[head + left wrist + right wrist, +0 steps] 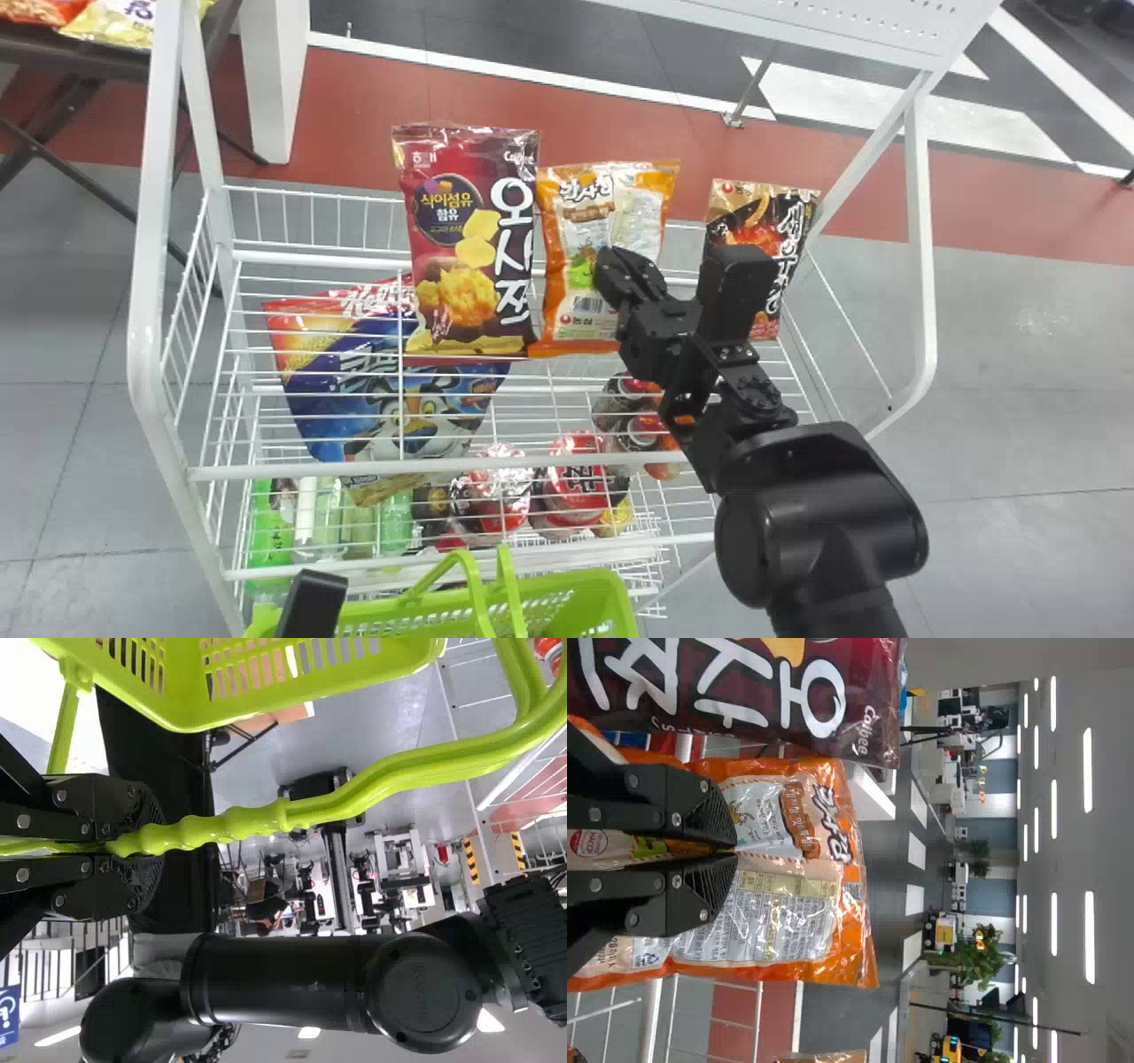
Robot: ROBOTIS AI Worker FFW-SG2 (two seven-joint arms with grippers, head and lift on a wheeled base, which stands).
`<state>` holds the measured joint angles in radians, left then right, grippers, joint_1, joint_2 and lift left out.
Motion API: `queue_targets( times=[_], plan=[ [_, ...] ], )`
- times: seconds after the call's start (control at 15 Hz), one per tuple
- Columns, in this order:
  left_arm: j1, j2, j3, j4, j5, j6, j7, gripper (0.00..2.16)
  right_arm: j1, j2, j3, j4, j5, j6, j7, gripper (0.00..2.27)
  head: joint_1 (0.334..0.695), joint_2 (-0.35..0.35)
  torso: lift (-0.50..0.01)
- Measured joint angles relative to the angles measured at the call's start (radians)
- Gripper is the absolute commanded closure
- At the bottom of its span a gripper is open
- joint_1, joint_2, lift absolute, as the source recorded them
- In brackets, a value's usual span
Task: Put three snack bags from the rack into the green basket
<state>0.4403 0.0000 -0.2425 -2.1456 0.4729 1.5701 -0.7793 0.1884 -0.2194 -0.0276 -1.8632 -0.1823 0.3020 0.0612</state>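
Observation:
Over the rack, my right gripper [620, 268] is at the front of the orange snack bag [560, 257]. In the right wrist view, the right gripper [735, 850] is shut on the creased middle of the orange bag [806, 930]. The maroon bag [469, 239] stands beside it, and a black snack bag [762, 230] is at the rack's right, partly behind the arm. A black part of my left gripper [312, 602] shows beside the green basket [567, 594]. From its wrist camera, the left gripper [133, 846] is shut on the basket handle [239, 826].
The white wire rack [328, 467] encloses the bags. Lower down lie a blue bag [399, 408], red-topped cups [576, 483] and green bottles [396, 523]. A dark table [71, 49] with more bags stands at the far left.

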Motion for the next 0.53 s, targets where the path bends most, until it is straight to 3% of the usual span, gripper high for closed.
queue_targets(
  times=[0.53],
  plan=[
    [-0.008,0.000,-0.008,-0.002,-0.002,0.000,0.003,1.17,0.091,-0.003,-0.051,-0.097,-0.008,-0.044,-0.028,2.24,0.695,-0.350,0.000]
  ],
)
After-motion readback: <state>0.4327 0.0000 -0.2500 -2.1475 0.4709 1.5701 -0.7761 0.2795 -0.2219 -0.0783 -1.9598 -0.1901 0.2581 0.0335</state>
